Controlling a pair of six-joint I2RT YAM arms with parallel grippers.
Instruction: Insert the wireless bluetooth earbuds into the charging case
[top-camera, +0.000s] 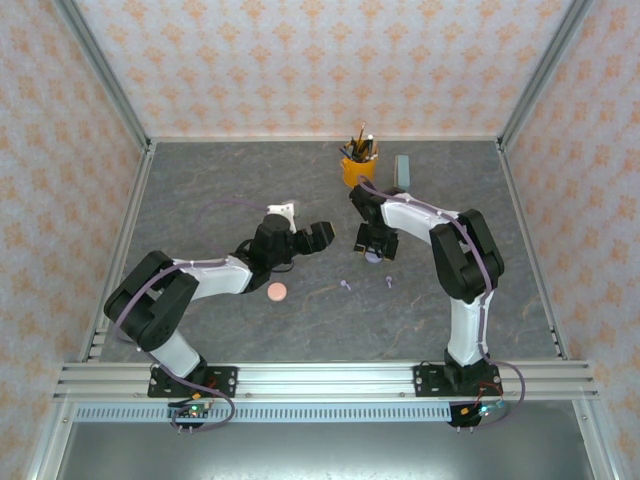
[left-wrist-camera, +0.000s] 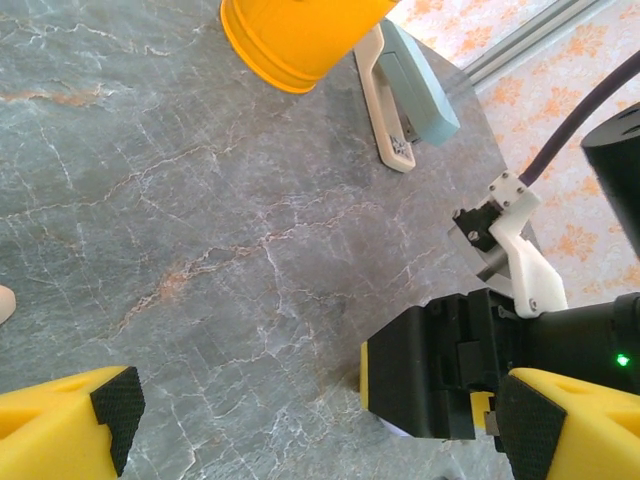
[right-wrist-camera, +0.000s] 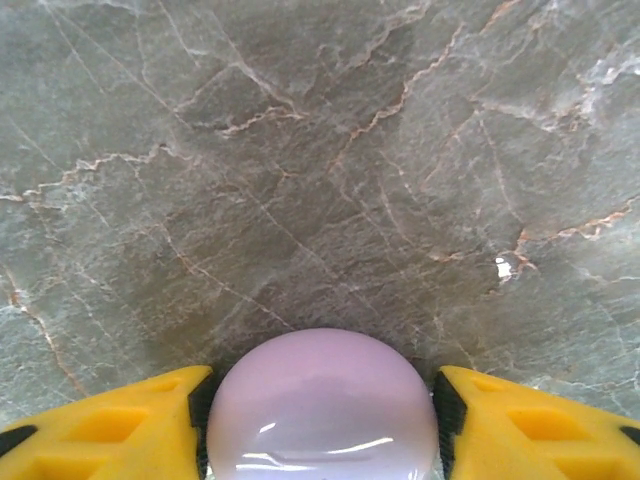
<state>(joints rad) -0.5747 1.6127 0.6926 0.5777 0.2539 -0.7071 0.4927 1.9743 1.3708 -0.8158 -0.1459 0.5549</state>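
Observation:
Two tiny lilac earbuds (top-camera: 346, 284) (top-camera: 388, 281) lie loose on the grey table, just in front of my right gripper (top-camera: 377, 244). That gripper points down over a round lilac charging case (right-wrist-camera: 322, 405), whose lid is closed. Its yellow fingers (right-wrist-camera: 110, 425) stand on either side of the case with their dark pads against it, so the jaws are closed on it. A round pink case (top-camera: 277, 291) lies by the left forearm. My left gripper (top-camera: 305, 238) hovers left of the right one, wide open with nothing between its pads (left-wrist-camera: 115, 408).
A yellow cup (top-camera: 358, 166) holding pens stands at the back, with a teal block (top-camera: 402, 170) beside it; both also appear in the left wrist view, cup (left-wrist-camera: 300, 40) and block (left-wrist-camera: 425, 85). Patterned walls close in the table on three sides.

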